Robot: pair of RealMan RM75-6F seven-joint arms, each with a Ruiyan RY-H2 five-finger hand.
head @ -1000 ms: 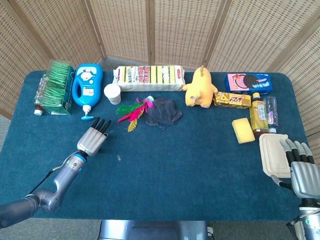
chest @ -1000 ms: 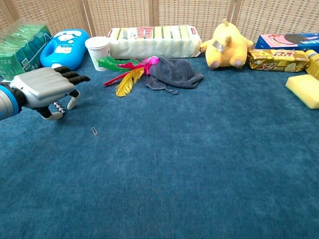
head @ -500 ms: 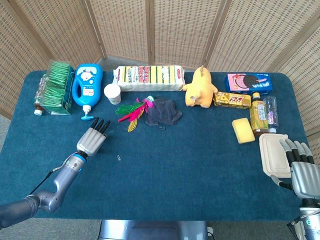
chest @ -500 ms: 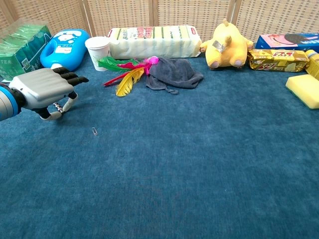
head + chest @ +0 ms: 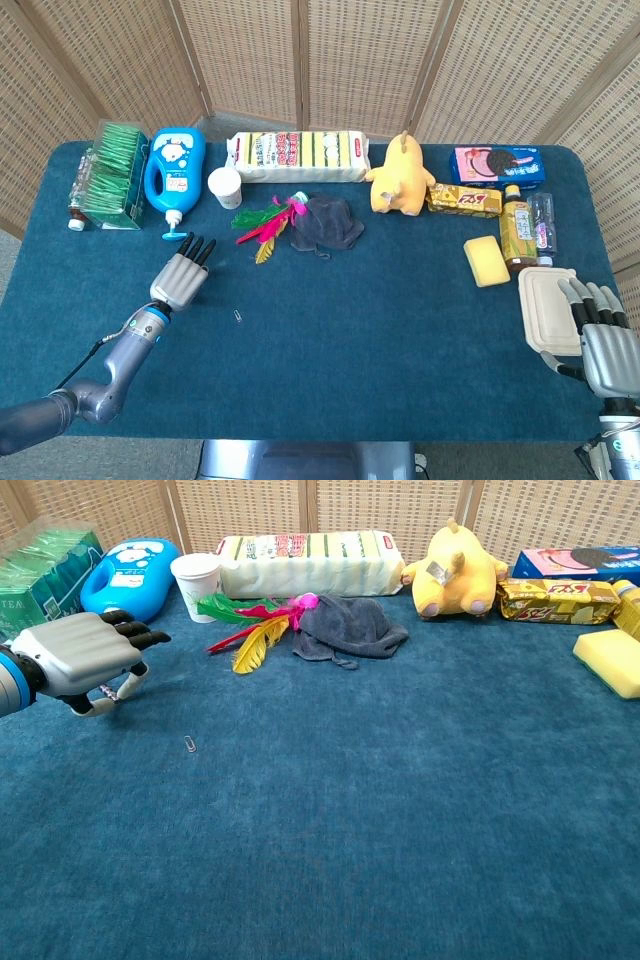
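My left hand (image 5: 183, 275) rests on the blue tablecloth (image 5: 360, 330) at front left, fingers stretched out and apart, holding nothing. In the chest view the same left hand (image 5: 85, 660) sits at the left edge, its fingertips pointing to the right. A small paper clip (image 5: 238, 316) lies just to its right, also seen as the paper clip (image 5: 190, 744) in the chest view. My right hand (image 5: 600, 340) shows at the front right corner with fingers extended and empty, right beside a white lidded container (image 5: 548, 310).
Along the back stand a green tea pack (image 5: 108, 172), blue bottle (image 5: 174, 175), white cup (image 5: 225, 187), sponge pack (image 5: 297, 157), yellow plush (image 5: 400, 178) and cookie box (image 5: 496, 165). Feathers (image 5: 265, 222) and a grey cloth (image 5: 325, 222) lie mid-table. A yellow sponge (image 5: 486, 261) and bottle (image 5: 517, 232) are at right.
My left hand has drifted slightly left and back, toward the blue bottle. The right hand has not moved.
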